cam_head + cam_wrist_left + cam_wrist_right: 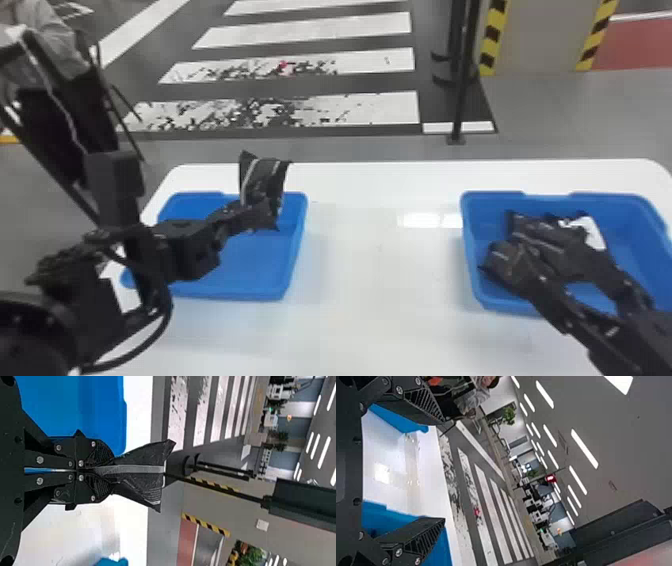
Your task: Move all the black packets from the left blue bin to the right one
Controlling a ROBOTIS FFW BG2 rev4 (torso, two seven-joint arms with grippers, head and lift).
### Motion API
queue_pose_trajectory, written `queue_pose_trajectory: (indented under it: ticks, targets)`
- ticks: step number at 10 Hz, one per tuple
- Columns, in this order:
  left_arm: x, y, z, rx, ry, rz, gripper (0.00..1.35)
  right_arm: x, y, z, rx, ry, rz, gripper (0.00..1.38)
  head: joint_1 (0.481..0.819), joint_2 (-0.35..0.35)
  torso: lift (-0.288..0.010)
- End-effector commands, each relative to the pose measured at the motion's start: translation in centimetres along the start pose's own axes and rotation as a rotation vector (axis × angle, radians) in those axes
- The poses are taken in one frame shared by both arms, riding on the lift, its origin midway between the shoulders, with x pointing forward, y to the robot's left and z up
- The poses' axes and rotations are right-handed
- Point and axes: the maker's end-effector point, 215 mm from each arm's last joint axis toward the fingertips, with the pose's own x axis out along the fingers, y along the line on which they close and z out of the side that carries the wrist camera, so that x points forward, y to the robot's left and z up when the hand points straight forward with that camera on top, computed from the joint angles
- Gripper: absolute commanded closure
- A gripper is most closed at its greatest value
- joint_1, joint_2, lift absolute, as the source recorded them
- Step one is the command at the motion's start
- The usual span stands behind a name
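Observation:
In the head view my left gripper [257, 212] is over the right part of the left blue bin [250, 290], shut on a black packet [265, 177] that sticks up above it. The left wrist view has the left gripper [107, 471] closed tightly on the creased black packet [140, 473]. Above the right blue bin [472, 260], my right gripper [545, 257] hangs with its fingers apart. Dark packets [530, 227] and a white piece [592, 232] lie in that bin, partly hidden by the fingers. Nothing is between the fingers of the right gripper [442, 470].
Both bins stand on a white table [380, 280], with a wide stretch of tabletop between them. A dark pole [462, 90] rises from the floor behind the table. The left arm covers the left bin's near-left corner.

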Motion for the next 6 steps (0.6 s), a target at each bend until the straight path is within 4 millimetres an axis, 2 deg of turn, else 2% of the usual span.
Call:
queue_pose_trajectory:
  ticks: [1, 2, 4, 6]
  targets:
    - [0.1, -4.1, 0.0, 0.007, -0.007, -0.097, 1.21, 1.8, 4.1, 0.9, 0.051, -0.01, 0.114, 0.18, 0.695, 0.163, -0.154]
    - [0.3, -7.0, -0.2, 0.005, -0.003, -0.167, 1.21, 2.8, 6.5, 1.2, 0.081, -0.009, 0.181, 0.18, 0.695, 0.162, -0.154]
    - [0.9, -13.0, -0.8, 0.017, 0.017, -0.316, 1.21, 3.9, 9.3, 1.6, 0.111, -0.007, 0.261, 0.18, 0.695, 0.148, -0.154]
    - [0.8, -16.5, -0.4, 0.029, 0.015, -0.408, 1.21, 5.0, 11.1, 1.5, 0.13, -0.004, 0.318, 0.18, 0.695, 0.107, -0.154]
